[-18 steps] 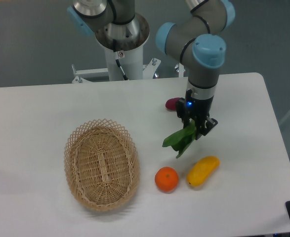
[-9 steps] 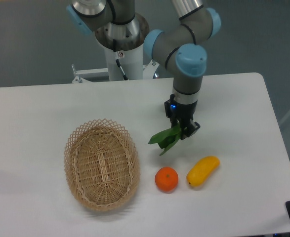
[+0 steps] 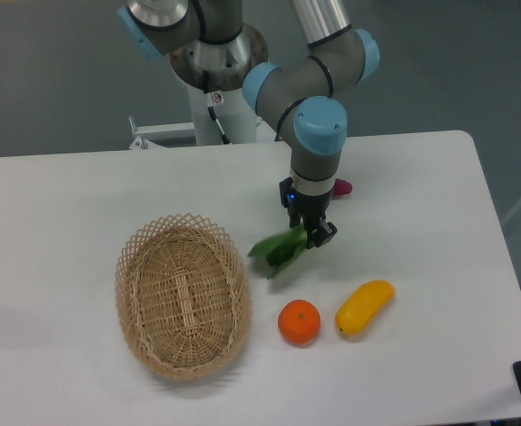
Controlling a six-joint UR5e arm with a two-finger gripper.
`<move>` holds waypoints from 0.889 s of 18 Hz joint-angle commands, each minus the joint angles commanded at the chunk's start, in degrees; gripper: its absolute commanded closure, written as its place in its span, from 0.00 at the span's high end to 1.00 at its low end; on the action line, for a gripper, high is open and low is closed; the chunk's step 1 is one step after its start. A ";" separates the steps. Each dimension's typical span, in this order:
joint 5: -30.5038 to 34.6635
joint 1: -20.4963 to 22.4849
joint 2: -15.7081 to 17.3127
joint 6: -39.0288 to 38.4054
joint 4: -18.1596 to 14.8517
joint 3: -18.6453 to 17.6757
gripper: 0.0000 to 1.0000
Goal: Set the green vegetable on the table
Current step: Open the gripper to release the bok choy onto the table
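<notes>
We are carrying the green vegetable [image 3: 276, 251] toward open bench [image 3: 56, 204].

From the left: the wicker basket [image 3: 181, 295], then the leaves hanging just right of its rim, their stem end pinched in the end effector [image 3: 311, 232]. We are aiming to lower onto bare white, avoiding the basket and the orange [image 3: 299, 321].

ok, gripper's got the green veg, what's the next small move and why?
Probably lower straight down, then open. The gripper is shut on the green vegetable, whose leaves hang out toward the basket. It seems to sit above bare table, between the basket and the orange, so no sideways shift looks needed.
</notes>
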 joint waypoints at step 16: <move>-0.97 -0.71 0.09 -9.67 -7.28 25.03 1.00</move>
